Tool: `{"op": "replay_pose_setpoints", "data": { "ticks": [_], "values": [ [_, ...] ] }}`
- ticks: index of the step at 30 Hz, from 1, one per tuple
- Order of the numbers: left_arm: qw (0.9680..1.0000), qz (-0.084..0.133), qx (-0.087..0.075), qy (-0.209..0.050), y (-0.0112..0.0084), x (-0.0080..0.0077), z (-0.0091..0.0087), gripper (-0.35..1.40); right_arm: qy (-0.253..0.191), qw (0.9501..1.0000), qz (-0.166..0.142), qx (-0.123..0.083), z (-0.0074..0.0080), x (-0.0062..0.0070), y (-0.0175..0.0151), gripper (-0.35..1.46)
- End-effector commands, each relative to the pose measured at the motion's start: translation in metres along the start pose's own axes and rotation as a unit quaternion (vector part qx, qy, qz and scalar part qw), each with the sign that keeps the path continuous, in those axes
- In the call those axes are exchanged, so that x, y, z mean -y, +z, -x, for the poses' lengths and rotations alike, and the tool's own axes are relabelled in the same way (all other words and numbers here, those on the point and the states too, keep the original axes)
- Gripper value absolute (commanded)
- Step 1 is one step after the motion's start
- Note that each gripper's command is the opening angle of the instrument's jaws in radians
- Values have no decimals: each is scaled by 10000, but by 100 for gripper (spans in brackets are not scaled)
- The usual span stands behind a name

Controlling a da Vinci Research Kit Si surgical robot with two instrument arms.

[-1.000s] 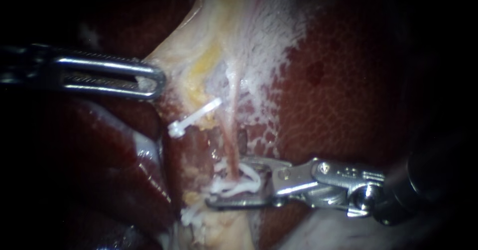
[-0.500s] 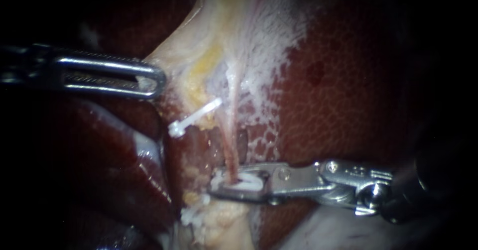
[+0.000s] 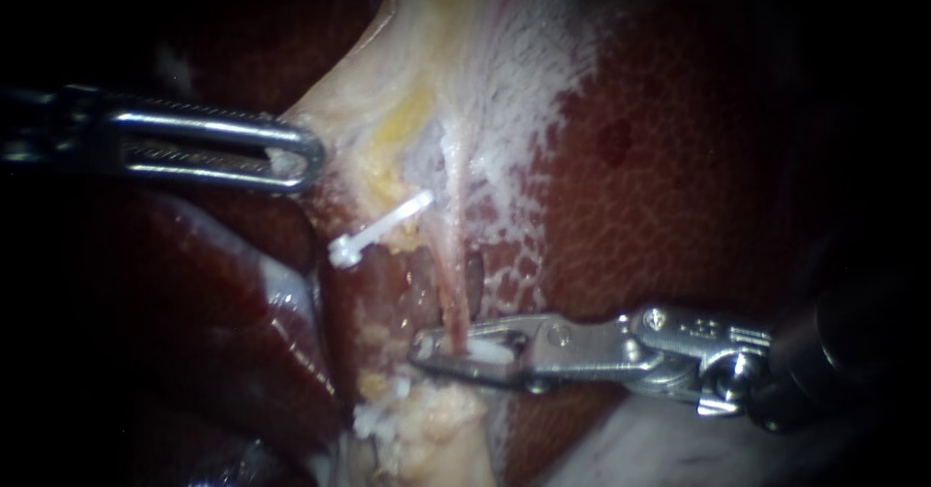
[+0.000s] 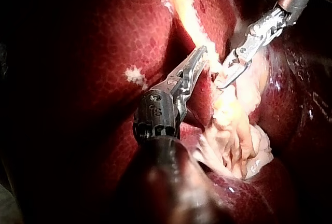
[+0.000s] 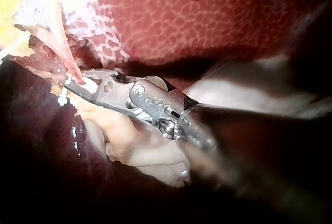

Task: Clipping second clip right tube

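Right instrument [image 3: 423, 353], mine: jaws squeezed narrow on clip [image 3: 485, 351] around tube [image 3: 448, 293]
Left instrument [image 3: 306, 158], mine: jaws clamped on pale tissue [image 3: 341, 118], left of tube
Other clip [image 3: 376, 230]: just left of tube

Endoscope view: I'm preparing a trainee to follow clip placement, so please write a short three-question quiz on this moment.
1. Short answer: what does the left instrument grip?
2. True or false: the right instrument has its jaws wide open, clear of the tube.
3. Multiple choice: the upper white clip lies
A) on the side of the tube toward the left instrument
B) on the side of the tube toward the right instrument's shaft
C) between the right instrument's jaws

Key:
1. Pale tissue.
2. False. The jaws are shut on a second clip around the tube.
3. A.
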Motion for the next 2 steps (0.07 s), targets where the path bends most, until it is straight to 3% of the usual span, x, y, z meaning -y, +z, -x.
{"op": "replay_pose_setpoints", "data": {
  "ticks": [1, 2],
  "values": [
    [10000, 1, 1, 0, 0, 0, 0, -35, -3, 10000, -3, 1, 0, 0, 0, -20],
    [10000, 1, 1, 0, 0, 0, 0, -35, -3, 10000, -3, 1, 0, 0, 0, -20]
  ]
}}
